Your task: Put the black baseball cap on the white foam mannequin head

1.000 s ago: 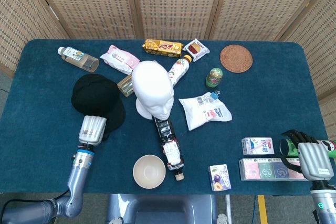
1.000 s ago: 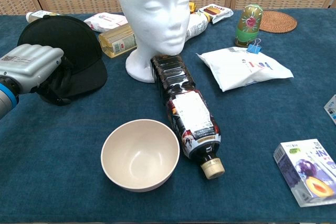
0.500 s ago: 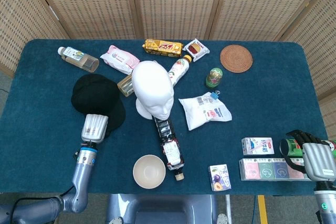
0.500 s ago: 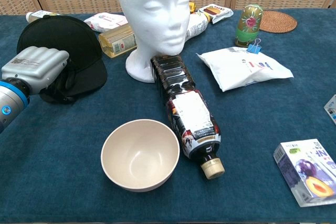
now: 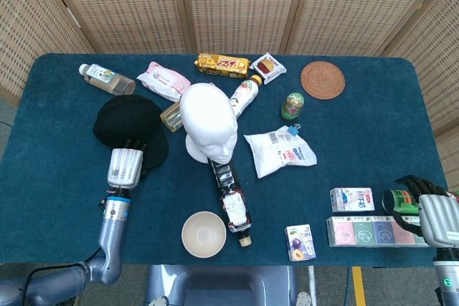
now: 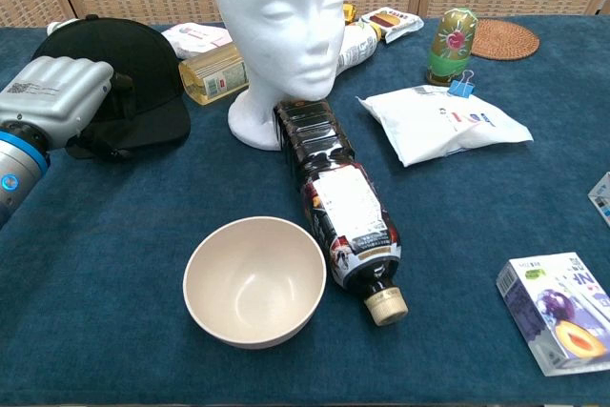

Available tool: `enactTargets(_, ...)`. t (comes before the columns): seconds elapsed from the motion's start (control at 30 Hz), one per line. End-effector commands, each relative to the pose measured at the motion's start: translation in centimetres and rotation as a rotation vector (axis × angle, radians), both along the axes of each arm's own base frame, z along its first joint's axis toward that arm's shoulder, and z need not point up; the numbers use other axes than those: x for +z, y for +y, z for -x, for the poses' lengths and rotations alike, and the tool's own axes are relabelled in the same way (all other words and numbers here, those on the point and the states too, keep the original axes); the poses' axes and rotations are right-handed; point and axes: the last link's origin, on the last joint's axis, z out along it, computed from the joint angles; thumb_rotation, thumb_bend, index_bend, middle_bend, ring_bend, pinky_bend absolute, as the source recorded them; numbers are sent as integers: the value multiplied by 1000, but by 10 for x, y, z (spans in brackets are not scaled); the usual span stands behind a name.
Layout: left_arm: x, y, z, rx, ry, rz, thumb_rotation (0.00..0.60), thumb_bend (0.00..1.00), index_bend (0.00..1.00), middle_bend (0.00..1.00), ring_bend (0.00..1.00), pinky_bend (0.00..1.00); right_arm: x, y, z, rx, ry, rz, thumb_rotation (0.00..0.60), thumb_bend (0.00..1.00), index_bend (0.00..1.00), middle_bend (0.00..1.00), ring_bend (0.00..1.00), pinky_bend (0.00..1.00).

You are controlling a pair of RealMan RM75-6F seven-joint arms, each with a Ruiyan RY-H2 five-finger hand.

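Observation:
The black baseball cap (image 5: pixel 128 121) lies left of the white foam mannequin head (image 5: pixel 208 121), which stands upright mid-table. My left hand (image 5: pixel 125 165) grips the cap's near edge, its dark fingers (image 5: pixel 134 145) lying over the brim. In the chest view the cap (image 6: pixel 129 64) looks tilted up at the hand (image 6: pixel 59 100) side. At the bottom right table edge my right hand (image 5: pixel 437 216) holds nothing, its fingers pointing forward next to a green can (image 5: pixel 396 201). The chest view does not show the right hand.
A dark drink bottle (image 5: pixel 231 195) lies in front of the mannequin head's base, with a cream bowl (image 5: pixel 204 233) nearer me. A small oil bottle (image 6: pixel 212 71) sits between cap and head. Snack packs, a white pouch (image 5: pixel 280 150) and carton boxes (image 5: pixel 362 231) fill the back and right.
My left hand has closed on the cap and drawn it up and slightly back-left; the cap's near edge has risen. The right hand has drifted slightly toward the table edge.

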Motion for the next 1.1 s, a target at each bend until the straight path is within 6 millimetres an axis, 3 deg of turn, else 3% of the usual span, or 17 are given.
enactTargets(0.03, 10, 8, -2, -3, -15, -23, 600, 131, 439, 388, 244, 479, 2, 0, -1, 7, -1, 10, 600, 264, 287, 279, 278, 321)
enactTargets(0.37, 41, 41, -3, 2, -63, -70, 600, 204, 433, 373, 238, 475, 6, -1, -8, 37, -6, 42, 600, 264, 287, 278, 278, 321)
enactTargets(0.6, 40, 64, 12, 63, -70, -28, 600, 274, 433, 373, 238, 476, 10, -2, -13, 51, 2, 60, 600, 263, 287, 278, 278, 321)
enactTargets(0.8, 37, 72, 13, 58, -72, -22, 600, 354, 434, 373, 239, 505, 11, -2, -16, 53, 10, 66, 600, 253, 287, 278, 277, 321)
enactTargets(0.97, 39, 70, 17, 53, -69, -34, 600, 499, 567, 385, 353, 616, 13, -3, -18, 55, 10, 68, 600, 253, 287, 279, 277, 321)
enactTargets(1.1, 44, 70, 23, 60, -65, -42, 600, 578, 674, 453, 445, 706, 14, -3, -20, 62, 10, 69, 600, 243, 287, 278, 277, 321)
